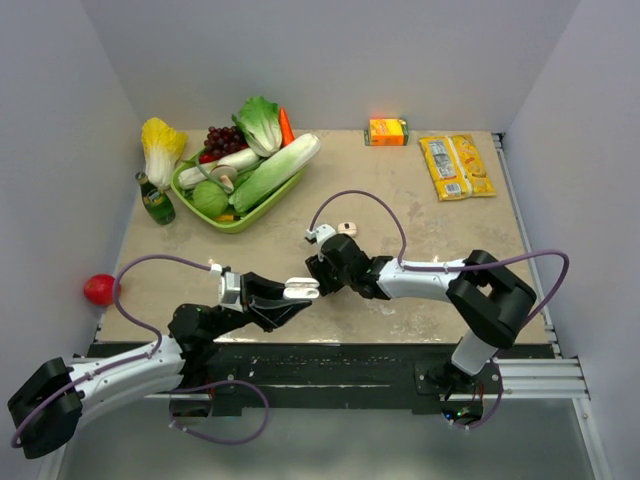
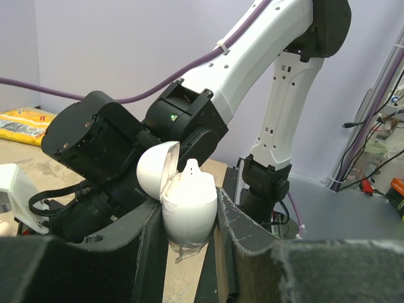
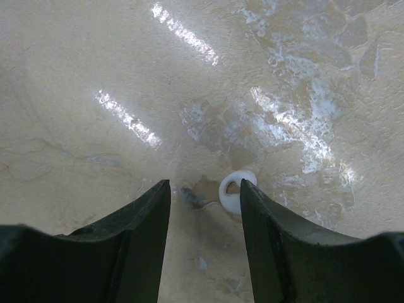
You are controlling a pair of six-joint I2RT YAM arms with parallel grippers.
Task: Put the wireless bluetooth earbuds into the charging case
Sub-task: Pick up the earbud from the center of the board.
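Grips, in the left tool (image 2: 187, 222), the small cream-white pebble-shaped plastic charging case (image 2: 188, 205), held off the beige stone-patterned tabletop (image 1: 430, 235) near its front edge, with the hinged lid tipped open. Shows a small white nub standing out of the case's mouth; likely one earbud already seated, though cannot tell for sure from this angle.

Spreads the right tool (image 3: 205, 189) open and low over the tabletop, with a finger on either side of a tiny white plastic earbud (image 3: 237, 191). Lies flat there, close against the inner edge of one finger, not yet pinched.

Puts the task, by this look, around halfway. Remains to close on this earbud, lift it, carry it left to the case and press it into its well.

Finds a label on the dark green glass bottle (image 1: 155, 200) at far left, print on the small orange carton (image 1: 388, 131) at the back, and printed panels on the yellow plastic packet (image 1: 456, 166) at right. Too small to read; no brand to make out.
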